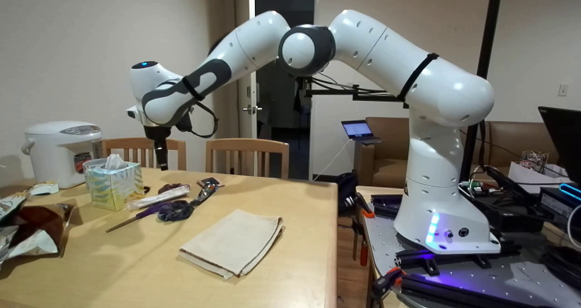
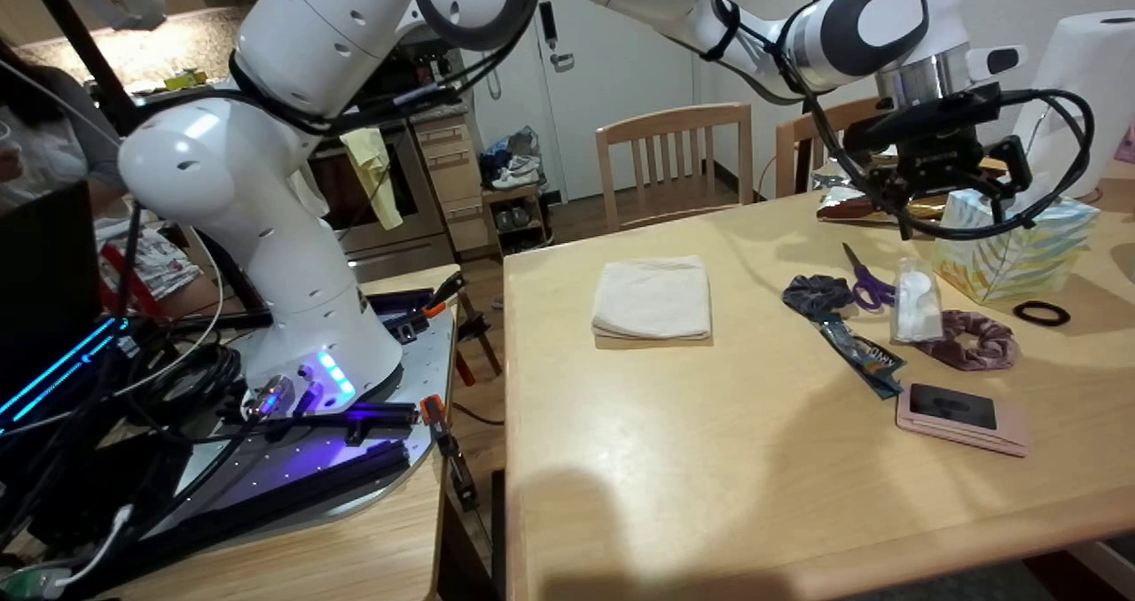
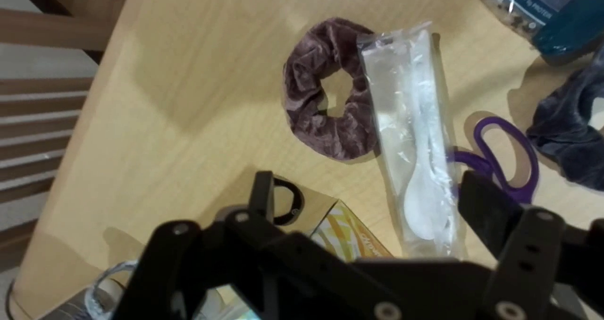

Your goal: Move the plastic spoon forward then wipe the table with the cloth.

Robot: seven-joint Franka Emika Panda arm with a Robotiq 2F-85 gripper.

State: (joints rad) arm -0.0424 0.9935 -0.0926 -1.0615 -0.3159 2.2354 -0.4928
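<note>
White spoon (image 3: 423, 155) lies below the wide-spread, empty pincer (image 3: 370, 195), bowl end nearer, long axis across its closing line.

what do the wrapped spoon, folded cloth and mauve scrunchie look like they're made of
The spoon: likely plastic, smooth and white; glare on the clear wrapper hides its true gloss. The cloth: matte fabric, perhaps cotton, with soft stacked folds. The mauve scrunchie: probably velvet, soft sheen on its gathers.
</note>
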